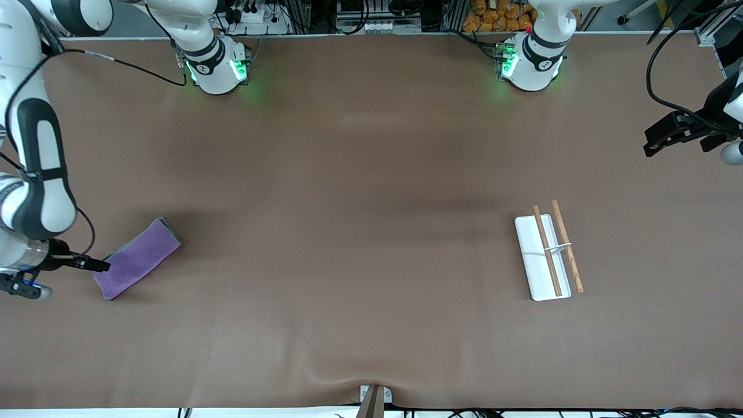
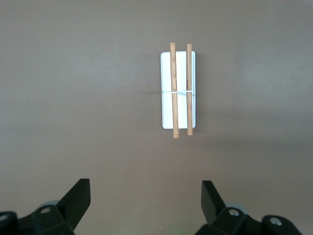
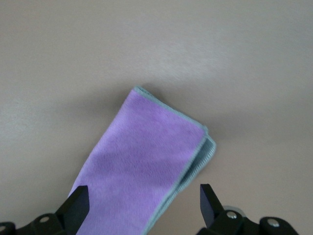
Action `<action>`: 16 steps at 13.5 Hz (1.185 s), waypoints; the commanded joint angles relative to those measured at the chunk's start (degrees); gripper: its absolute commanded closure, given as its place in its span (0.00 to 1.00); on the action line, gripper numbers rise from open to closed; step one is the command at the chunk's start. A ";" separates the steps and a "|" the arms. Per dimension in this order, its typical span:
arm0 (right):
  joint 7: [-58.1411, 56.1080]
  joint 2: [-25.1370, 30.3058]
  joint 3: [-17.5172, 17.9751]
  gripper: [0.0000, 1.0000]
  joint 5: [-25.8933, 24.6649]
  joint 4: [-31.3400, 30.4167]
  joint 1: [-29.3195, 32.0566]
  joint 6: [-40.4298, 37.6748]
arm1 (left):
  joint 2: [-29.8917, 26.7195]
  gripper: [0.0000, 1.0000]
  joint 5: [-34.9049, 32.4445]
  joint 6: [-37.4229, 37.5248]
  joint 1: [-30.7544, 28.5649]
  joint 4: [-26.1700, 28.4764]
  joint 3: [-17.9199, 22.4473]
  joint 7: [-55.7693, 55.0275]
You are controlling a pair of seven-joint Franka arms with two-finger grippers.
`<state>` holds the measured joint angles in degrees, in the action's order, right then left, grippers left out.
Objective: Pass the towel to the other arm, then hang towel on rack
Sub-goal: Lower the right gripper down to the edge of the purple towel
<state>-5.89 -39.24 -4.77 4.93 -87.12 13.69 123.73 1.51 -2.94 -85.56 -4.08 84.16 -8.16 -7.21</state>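
Over at the right arm's end of the table (image 1: pixel 371 174), the towel (image 1: pixel 138 257) lies flat and folded, nothing lifted yet. Right end effector (image 3: pixel 142 200) hangs just above one end of it, fingers spread wide, holding nothing. Left end effector (image 2: pixel 145 198) waits up in the air at its own end, also wide open and empty. The rack (image 1: pixel 548 251) sits bare, well apart from the towel. So basically nothing's done: grab, handover and hanging all remain.

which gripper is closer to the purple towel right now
Right. The right gripper is open over the towel, at the end nearer the front camera. The left gripper waits open at the other end of the table, over the rack.
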 commanded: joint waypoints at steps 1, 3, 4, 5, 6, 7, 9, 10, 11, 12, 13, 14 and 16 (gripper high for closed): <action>-2.55 -1.19 0.20 0.00 4.28 1.16 0.37 0.02 | -0.28 0.00 -0.05 0.48 -0.14 -0.75 -0.37 0.01; -2.98 -2.41 0.20 0.00 5.00 1.16 2.04 0.02 | -0.28 0.00 -0.05 0.48 -0.06 -0.75 -0.45 -0.08; -3.86 -3.20 0.28 0.00 5.09 1.16 2.83 0.11 | -0.28 0.00 -0.05 0.48 -0.06 -0.66 -0.45 -0.08; -4.65 -3.73 0.20 0.00 5.09 1.16 2.92 0.20 | -0.28 0.00 -0.05 0.57 -0.06 -0.66 -0.37 -0.08; -4.83 -4.09 0.20 0.00 5.00 1.16 3.19 0.98 | -0.28 0.00 -0.05 0.57 -0.06 -0.66 -0.37 0.01; -5.01 -4.61 0.20 0.00 5.00 0.90 3.36 2.21 | -0.37 0.00 -0.05 0.57 -0.14 -0.66 -0.37 0.18; -7.81 -5.93 0.28 0.00 5.70 0.99 4.68 2.57 | -0.46 0.00 -0.05 0.74 -0.23 -0.66 -0.37 0.36; -8.52 -6.37 0.28 0.00 6.40 1.07 5.12 2.57 | -0.55 0.00 -0.05 0.83 -0.32 -0.66 -0.28 0.45; -9.31 -6.72 0.28 0.00 7.01 1.07 5.38 2.83 | -0.63 0.00 -0.05 0.83 -0.32 -0.75 -0.28 0.45; -10.27 -6.99 0.28 0.00 7.46 0.99 5.47 3.53 | -0.63 0.00 -0.13 0.83 -0.32 -0.75 -0.28 0.10; -11.06 -7.25 0.28 0.00 7.55 0.99 5.56 3.88 | -0.63 0.00 -0.05 0.83 -0.23 -0.75 -0.37 0.01; -11.16 -7.60 0.28 0.00 7.55 0.99 5.65 3.89 | -0.55 0.00 -0.13 0.83 -0.23 -0.75 -0.37 0.01; -11.16 -7.69 0.28 0.00 7.64 0.99 5.56 3.89 | -0.46 0.00 -0.05 0.83 -0.32 -0.66 -0.28 0.09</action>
<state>-15.44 -46.16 -5.09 11.08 -87.09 18.54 127.44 1.51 -2.94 -85.55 -4.15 83.90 -8.32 -7.21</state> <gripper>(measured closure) 0.000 0.000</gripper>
